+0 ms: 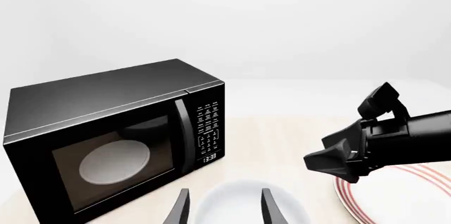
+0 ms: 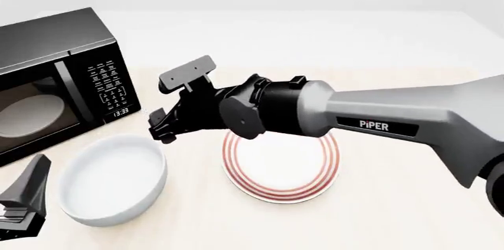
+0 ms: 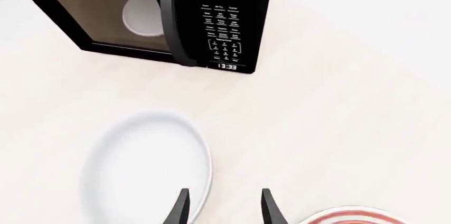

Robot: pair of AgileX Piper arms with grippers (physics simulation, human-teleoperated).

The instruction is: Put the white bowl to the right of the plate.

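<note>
My table (image 2: 378, 203) is a pale beige top with a lighter band along its far edge. Three things lie on it. The microwave (image 2: 55, 79) sits toward the far left corner, door shut, a pale dish (image 2: 32, 114) showing through its window, clock reading 13:33. The bowl (image 2: 110, 179) rests near the front left, just in front of the microwave. The plate (image 2: 280, 164) lies flat near the middle, just beside the bowl on its right, not touching it.
</note>
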